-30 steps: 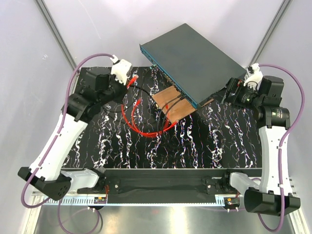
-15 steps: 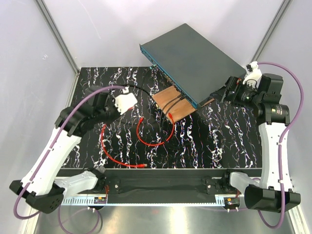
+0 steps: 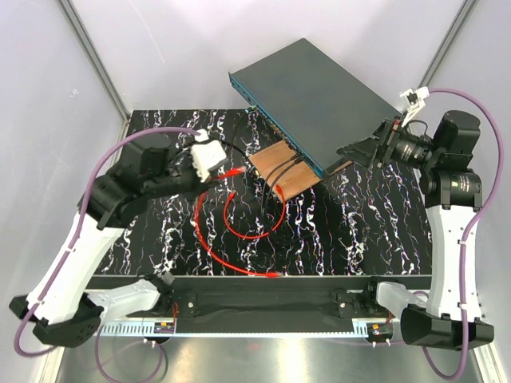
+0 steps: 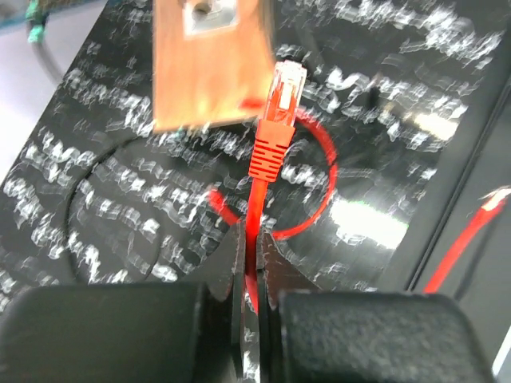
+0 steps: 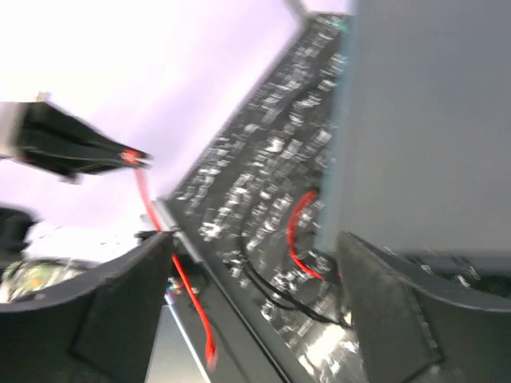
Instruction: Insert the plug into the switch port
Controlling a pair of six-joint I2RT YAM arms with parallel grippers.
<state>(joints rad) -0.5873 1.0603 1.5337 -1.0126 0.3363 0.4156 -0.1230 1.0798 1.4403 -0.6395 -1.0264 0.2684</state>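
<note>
My left gripper [image 3: 226,172] is shut on the bright-red cable [image 3: 209,239] just behind its plug [image 3: 239,170] and holds it above the mat, left of the wooden board. In the left wrist view the clear-tipped plug [image 4: 287,83] sticks out ahead of my closed fingers [image 4: 239,257], pointing at the board [image 4: 211,67]. The dark-grey switch [image 3: 319,94] lies at the back; its teal front face [image 3: 275,128] carries the port row, too small to make out. My right gripper [image 3: 354,153] is open and empty at the switch's near right corner [image 5: 423,120].
The brown wooden board [image 3: 283,169] lies against the switch's front, with thin black cables [image 3: 273,182] running off it. The red cable loops over the black marbled mat [image 3: 359,231]; its other end [image 3: 275,274] lies near the front rail. White walls enclose the sides.
My left arm swung from the back left to mid-mat, carrying the plug end toward the board; the red cable's free end trailed toward the front rail. My right gripper lifted and turned toward the switch's corner.
</note>
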